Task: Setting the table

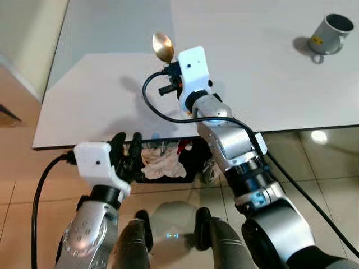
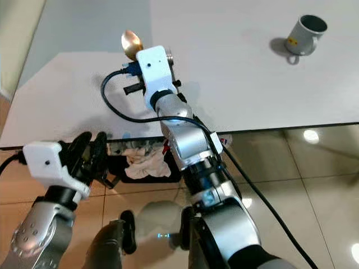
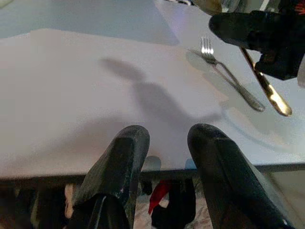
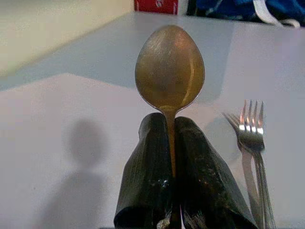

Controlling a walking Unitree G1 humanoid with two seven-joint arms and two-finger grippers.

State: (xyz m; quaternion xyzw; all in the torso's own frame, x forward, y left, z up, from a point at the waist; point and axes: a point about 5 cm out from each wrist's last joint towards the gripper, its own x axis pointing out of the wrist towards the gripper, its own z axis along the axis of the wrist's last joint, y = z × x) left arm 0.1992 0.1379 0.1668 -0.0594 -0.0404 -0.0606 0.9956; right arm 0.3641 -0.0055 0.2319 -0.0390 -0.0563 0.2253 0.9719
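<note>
2 fingers of the right gripper [image 4: 172, 191] are clamped on the gold spoon [image 4: 169, 71], bowl up above the white table [image 1: 112, 101]. The fork [image 4: 250, 143] lies just beside them. The left gripper [image 3: 167, 157], fingers apart, hangs at the table edge.

No readable text anywhere; yellow mark on grey mug [image 1: 330, 33] too small to read.

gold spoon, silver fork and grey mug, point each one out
gold metal spoon [image 4: 169, 69], right wrist view, on its bowl
silver metal fork [image 3: 228, 74], left wrist view, on its handle
grey ceramic mug [image 1: 331, 35], left eye view, on its side
</note>
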